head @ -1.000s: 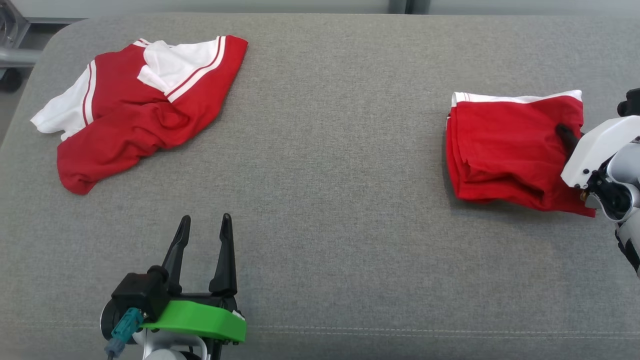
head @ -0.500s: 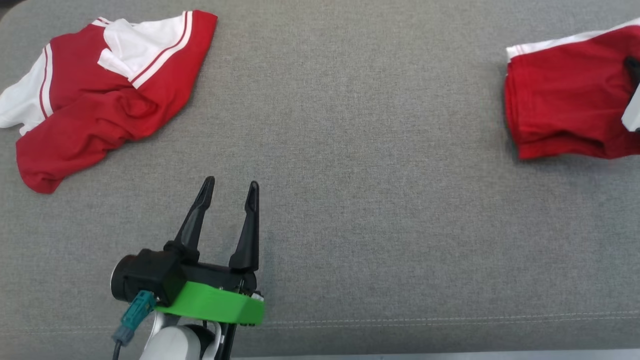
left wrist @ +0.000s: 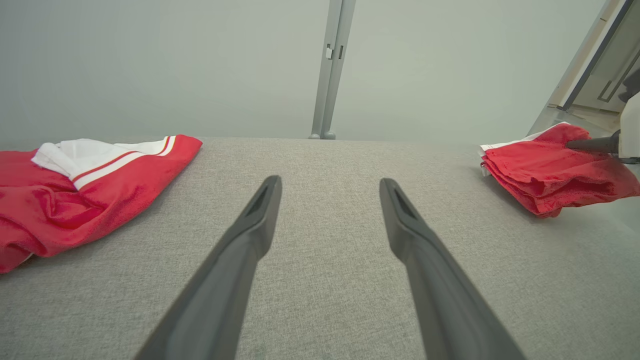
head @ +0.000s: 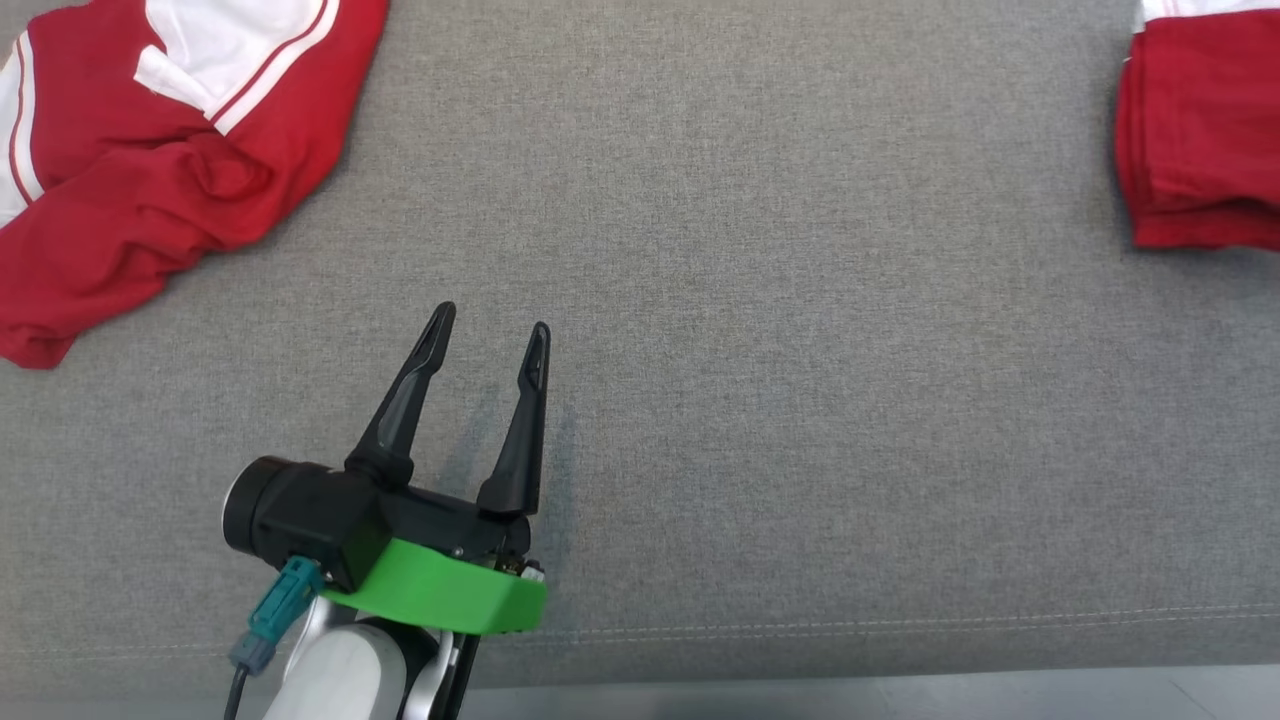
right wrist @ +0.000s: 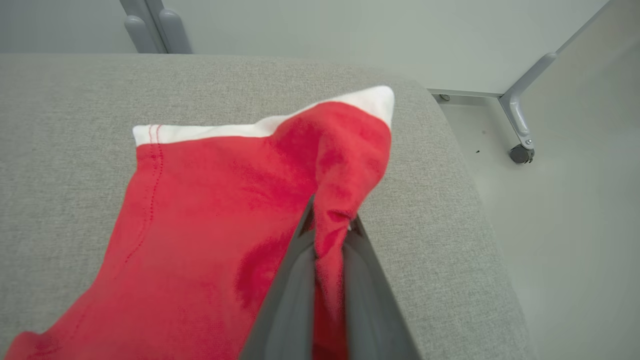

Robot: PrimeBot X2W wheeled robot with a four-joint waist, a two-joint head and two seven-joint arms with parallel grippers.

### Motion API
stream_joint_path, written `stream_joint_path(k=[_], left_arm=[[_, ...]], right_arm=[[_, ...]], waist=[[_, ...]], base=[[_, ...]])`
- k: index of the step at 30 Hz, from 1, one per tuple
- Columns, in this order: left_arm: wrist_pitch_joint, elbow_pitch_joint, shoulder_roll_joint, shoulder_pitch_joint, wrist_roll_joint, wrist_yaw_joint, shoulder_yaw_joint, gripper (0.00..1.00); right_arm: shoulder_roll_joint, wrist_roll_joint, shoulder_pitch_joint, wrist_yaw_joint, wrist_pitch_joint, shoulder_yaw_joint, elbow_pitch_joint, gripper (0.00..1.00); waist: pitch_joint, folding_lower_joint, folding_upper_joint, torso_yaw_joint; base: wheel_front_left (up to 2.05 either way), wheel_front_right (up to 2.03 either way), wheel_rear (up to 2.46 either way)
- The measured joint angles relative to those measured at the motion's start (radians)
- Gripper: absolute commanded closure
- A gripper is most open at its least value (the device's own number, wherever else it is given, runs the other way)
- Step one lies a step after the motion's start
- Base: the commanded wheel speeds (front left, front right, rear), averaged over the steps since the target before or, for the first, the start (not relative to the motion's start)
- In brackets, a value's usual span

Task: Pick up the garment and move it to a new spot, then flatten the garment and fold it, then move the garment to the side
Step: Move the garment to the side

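Fabric sits pinched in our right gripper: jaws clamped together on a raised ridge of the folded garment, close to its white-edged corner. We judge the grip is at the edge so the whole stack drags or lifts as one without coming unfolded. The garment is over the grey cushion at our far right, near the cushion's rounded end, with the floor just beyond. It hangs tilted; the whole pinched side is pulled up. That reads to us as the last step, shifting the folded piece aside, nearly done, release not yet made.

Our left gripper hovers over bare cushion at the middle front, jaws wide apart, nothing between them. We guess it is parked out of the way, pointed at the open space between the two red pieces.

A second red-and-white shirt lies crumpled at our far left, well apart from the folded one, a white sleeve with red stripes bunched on top. Probably waiting its turn.

Writing: we find none. No brand, tag or print is readable on either piece. The green bracket and teal plug on the left wrist carry no label we can make out.
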Motion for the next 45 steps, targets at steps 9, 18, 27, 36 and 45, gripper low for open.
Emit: stream_joint_path(k=[9,18,27,36,45], left_arm=[[0.023,-0.005,0.007,-0.001,0.005,0.000,0.010,0.00],[0.033,-0.007,0.007,-0.001,0.005,0.002,0.011,0.00],[0.033,-0.015,0.008,-0.002,0.005,0.003,0.018,0.00],[0.030,0.004,0.009,-0.003,0.003,0.006,0.030,0.00],[0.009,0.077,0.004,-0.043,-0.021,0.001,0.043,0.00]], right_arm=[[-0.002,-0.032,-0.034,-0.079,-0.061,-0.003,0.066,0.87],[-0.014,-0.030,-0.034,-0.107,-0.083,-0.034,0.117,0.07],[-0.006,0.005,-0.022,-0.128,-0.133,-0.089,0.171,0.00],[0.055,0.015,-0.006,-0.129,-0.208,-0.078,0.162,0.00],[0.146,0.014,-0.009,-0.040,-0.326,-0.052,0.085,0.00]], waist=[[0.035,0.0000,0.0000,0.019],[0.033,0.0000,0.0000,0.011],[0.027,0.0000,0.0000,-0.006],[-0.004,0.0000,0.0000,-0.038],[-0.078,0.0000,0.0000,-0.075]], base=[[0.00,0.00,0.00],[0.00,0.00,0.00],[0.00,0.00,0.00],[0.00,0.00,0.00],[0.00,0.00,0.00]])
